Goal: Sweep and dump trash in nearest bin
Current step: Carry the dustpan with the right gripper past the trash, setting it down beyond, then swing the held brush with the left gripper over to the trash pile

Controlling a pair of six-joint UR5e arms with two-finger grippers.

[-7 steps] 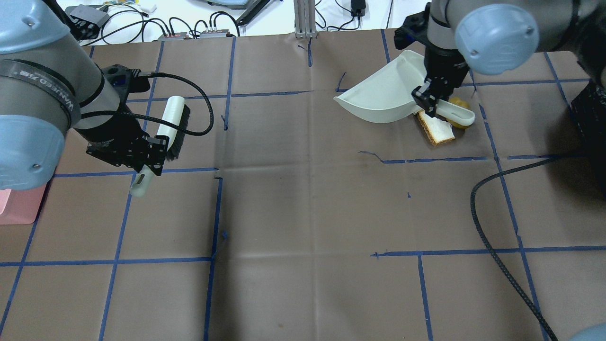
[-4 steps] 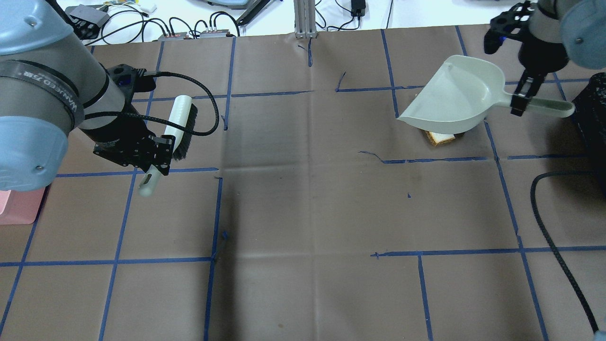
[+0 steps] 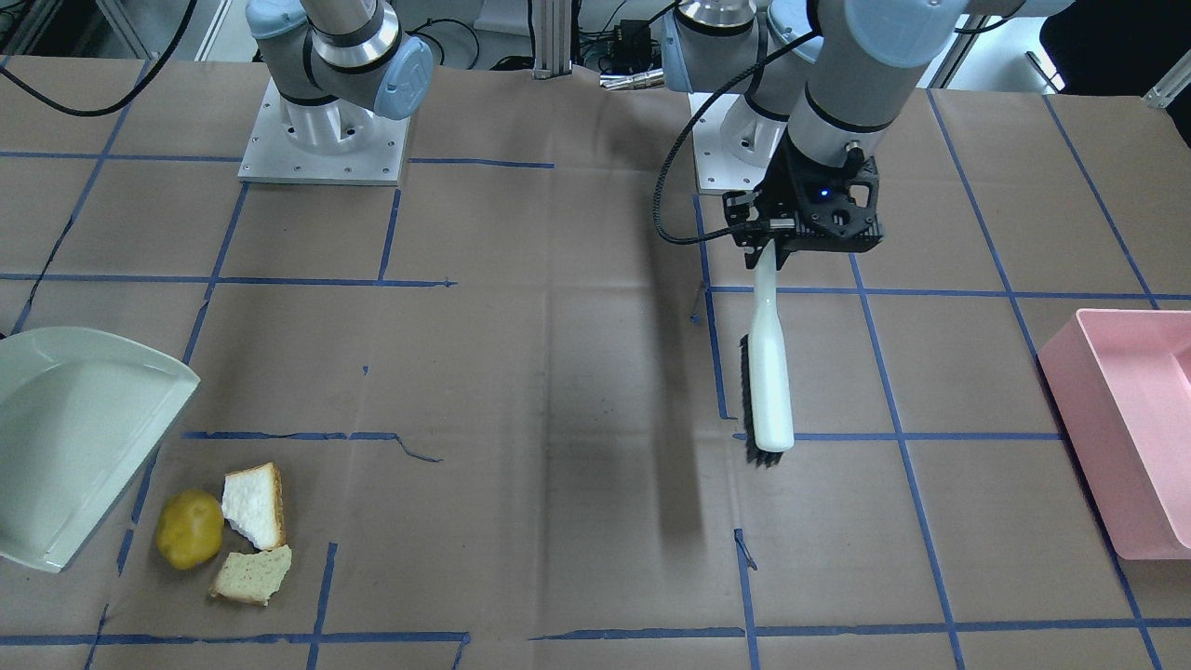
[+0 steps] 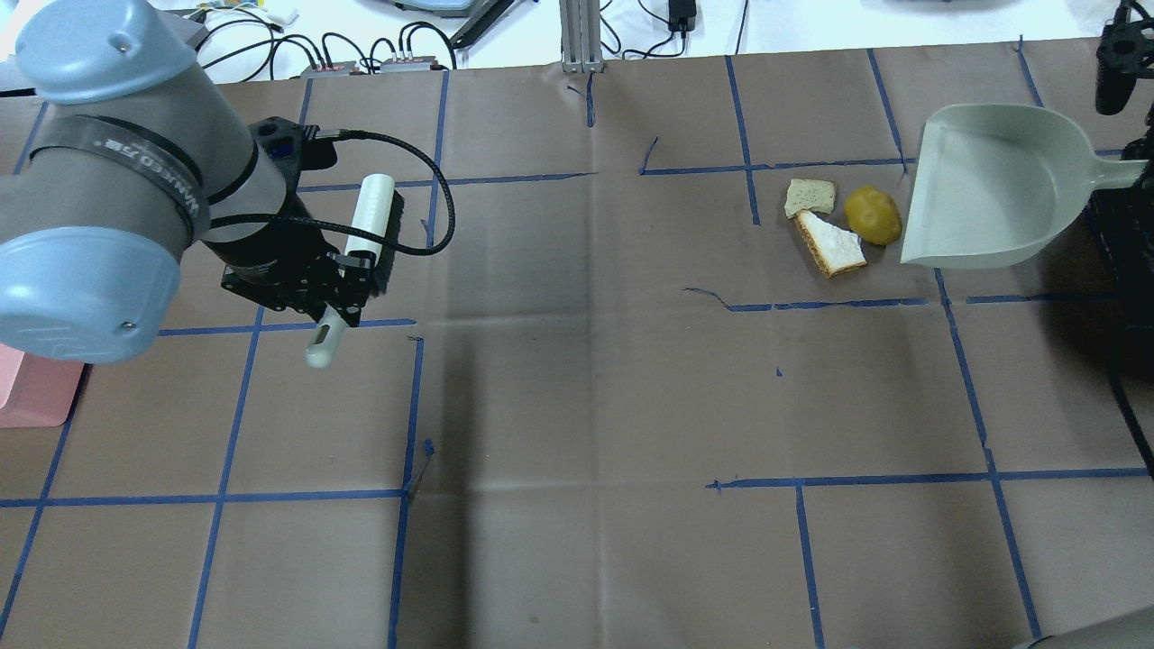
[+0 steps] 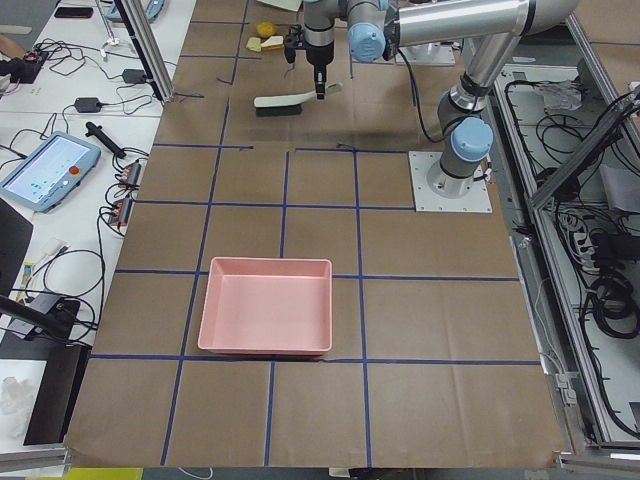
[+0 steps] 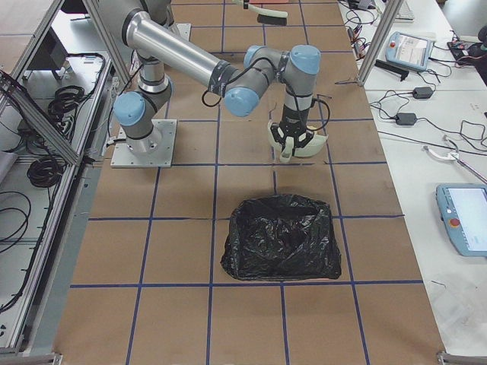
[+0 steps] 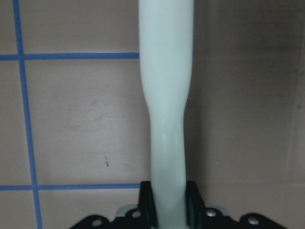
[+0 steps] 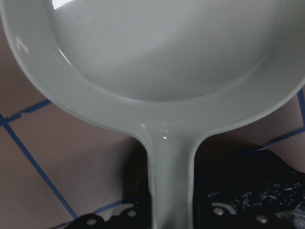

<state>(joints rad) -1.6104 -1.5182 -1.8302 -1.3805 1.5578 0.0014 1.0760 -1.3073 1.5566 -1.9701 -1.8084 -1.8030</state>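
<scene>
The trash lies together on the brown paper: a yellow lump [image 4: 873,214] [image 3: 189,529], a white bread slice [image 4: 831,243] [image 3: 253,505] and a tan bread chunk [image 4: 809,196] [image 3: 251,575]. Just right of the lump is a pale green dustpan [image 4: 992,189] [image 3: 65,437], mouth towards the scraps. My right gripper [image 8: 170,210] is shut on its handle. Far to the left, my left gripper [image 4: 338,288] [image 7: 167,205] is shut on the handle of a white brush [image 4: 370,225] [image 3: 770,391] with black bristles, held over the table.
A bin lined with a black bag [image 6: 281,237] stands at the table's right end, beyond the dustpan. A pink bin [image 3: 1126,428] [image 5: 266,318] sits at the left end. Cables and devices lie past the far edge.
The right arm carried the dustpan rightwards off the scraps, uncovering all three pieces. The left arm shifted the brush a little to the right.
</scene>
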